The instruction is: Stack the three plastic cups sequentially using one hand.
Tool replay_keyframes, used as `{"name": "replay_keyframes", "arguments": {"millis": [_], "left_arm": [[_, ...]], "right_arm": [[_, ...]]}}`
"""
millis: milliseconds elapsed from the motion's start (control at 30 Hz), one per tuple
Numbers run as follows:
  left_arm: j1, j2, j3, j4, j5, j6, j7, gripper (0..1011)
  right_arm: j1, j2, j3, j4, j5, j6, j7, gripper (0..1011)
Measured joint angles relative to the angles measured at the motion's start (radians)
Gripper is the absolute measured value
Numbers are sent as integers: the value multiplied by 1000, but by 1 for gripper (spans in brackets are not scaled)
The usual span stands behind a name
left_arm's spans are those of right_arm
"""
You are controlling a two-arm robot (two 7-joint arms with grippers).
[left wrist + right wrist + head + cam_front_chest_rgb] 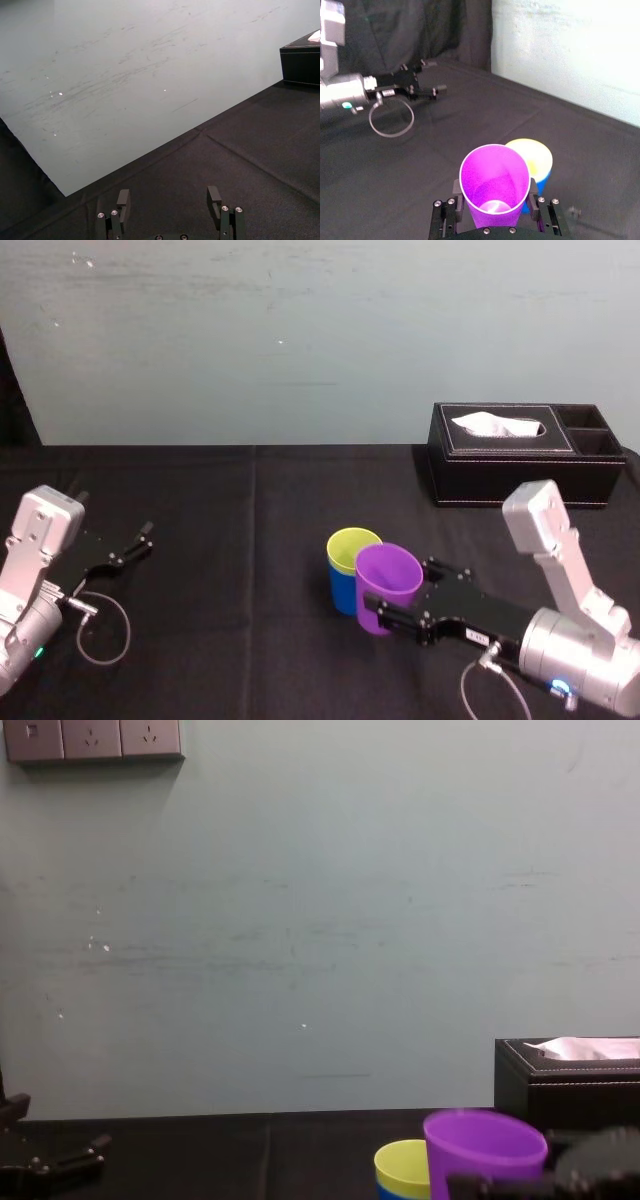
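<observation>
One yellow-green cup [352, 545] in blue cup [342, 592]; R end effector [400, 595] pinches empty purple cup [388, 573]; L [169, 200] spread.

Centre frame: purple cup [388, 580] gripped in right claw [396, 590], just beside yellow-green cup [352, 544] nested in blue cup [342, 592]; black surface [230, 570].

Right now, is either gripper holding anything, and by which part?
Right gripper holds the purple cup, jaws clamped on opposite sides of its wall, below the rim. Left gripper is open, holding nothing.
</observation>
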Motion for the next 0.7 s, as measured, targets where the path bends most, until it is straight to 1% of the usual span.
{"name": "replay_keyframes", "arguments": {"millis": [100, 300, 433, 500, 533, 633, 700], "left_arm": [[0, 0, 0, 0, 0, 0, 0, 1000], [0, 0, 0, 0, 0, 0, 0, 1000], [0, 0, 0, 0, 0, 0, 0, 1000], [0, 0, 0, 0, 0, 0, 0, 1000], [0, 0, 0, 0, 0, 0, 0, 1000], [0, 0, 0, 0, 0, 0, 0, 1000], [0, 0, 0, 0, 0, 0, 0, 1000]], "right_arm": [[28, 7, 0, -23, 18, 20, 3, 734], [76, 5, -9, -27, 37, 42, 3, 735], [112, -2, -20, -12, 48, 53, 3, 735], [144, -9, -30, 5, 51, 58, 3, 734], [144, -9, -30, 5, 51, 58, 3, 734], [178, -17, -44, 33, 53, 59, 1, 734], [191, -21, -50, 45, 53, 58, 1, 734]]}}
